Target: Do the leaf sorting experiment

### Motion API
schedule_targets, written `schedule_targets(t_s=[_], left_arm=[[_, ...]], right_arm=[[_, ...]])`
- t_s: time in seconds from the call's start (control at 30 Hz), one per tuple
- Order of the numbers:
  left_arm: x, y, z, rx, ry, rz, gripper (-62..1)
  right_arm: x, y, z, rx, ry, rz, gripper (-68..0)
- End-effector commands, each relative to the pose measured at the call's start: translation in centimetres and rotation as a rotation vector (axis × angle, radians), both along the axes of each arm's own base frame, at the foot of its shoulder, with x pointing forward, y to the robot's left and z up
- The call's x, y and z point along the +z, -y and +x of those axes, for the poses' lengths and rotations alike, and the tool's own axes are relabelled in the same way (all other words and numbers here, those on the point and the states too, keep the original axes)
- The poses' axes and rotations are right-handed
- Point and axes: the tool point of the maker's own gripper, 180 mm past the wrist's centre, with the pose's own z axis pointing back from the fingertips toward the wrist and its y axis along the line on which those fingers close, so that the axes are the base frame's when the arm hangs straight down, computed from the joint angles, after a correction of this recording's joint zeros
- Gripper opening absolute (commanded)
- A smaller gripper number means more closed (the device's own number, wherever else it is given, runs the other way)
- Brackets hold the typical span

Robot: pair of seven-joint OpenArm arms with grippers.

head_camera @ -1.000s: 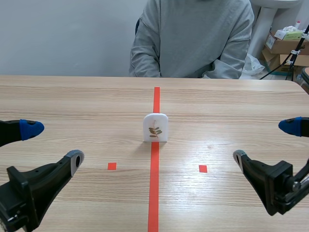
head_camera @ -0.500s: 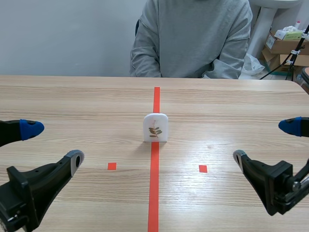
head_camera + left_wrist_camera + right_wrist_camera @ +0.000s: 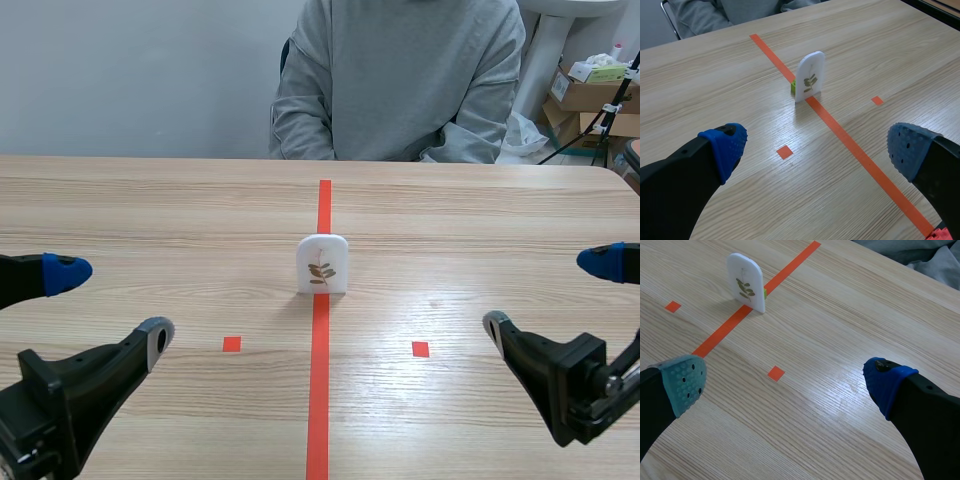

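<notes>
A small white card with a rounded top and a leaf sprig on its face (image 3: 322, 264) stands upright on the red centre line, held in a small green stand. In the left wrist view the card (image 3: 809, 76) is well ahead of my open left gripper (image 3: 817, 147). In the right wrist view the card (image 3: 745, 282) stands far ahead and to the left of my open right gripper (image 3: 785, 380). In the scene view the left gripper (image 3: 105, 305) and right gripper (image 3: 550, 295) sit low at the table's two sides, both holding nothing.
A person in a grey sweatshirt (image 3: 395, 75) sits across the table behind the card, hands below the table edge. Cardboard boxes (image 3: 590, 95) are stacked beyond the far right corner. The wooden table (image 3: 150, 210) lies bare around the card.
My left gripper has barely moved in the scene view. The card and right gripper have not moved.
</notes>
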Motion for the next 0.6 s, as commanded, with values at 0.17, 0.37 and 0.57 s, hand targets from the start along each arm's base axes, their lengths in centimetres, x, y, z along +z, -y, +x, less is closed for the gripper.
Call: schedule_targets(t_s=[0.17, 0.37, 0.57], left_arm=[[-0.1, 0.0, 0.6, -0.003, -0.016, 0.028, -0.6], [-0.8, -0.6, 2.8, -0.013, 0.015, 0.12, -0.7], [-4.3, -0.4, 6.3, -0.067, -0.005, 0.179, -0.6]], right_arm=[[0.9, 0.0, 0.5, -0.002, 0.032, 0.008, -1.9], [0.9, 0.0, 0.5, -0.002, 0.031, 0.007, -1.9], [0.8, 0.0, 0.4, -0.002, 0.027, 0.005, -1.9]])
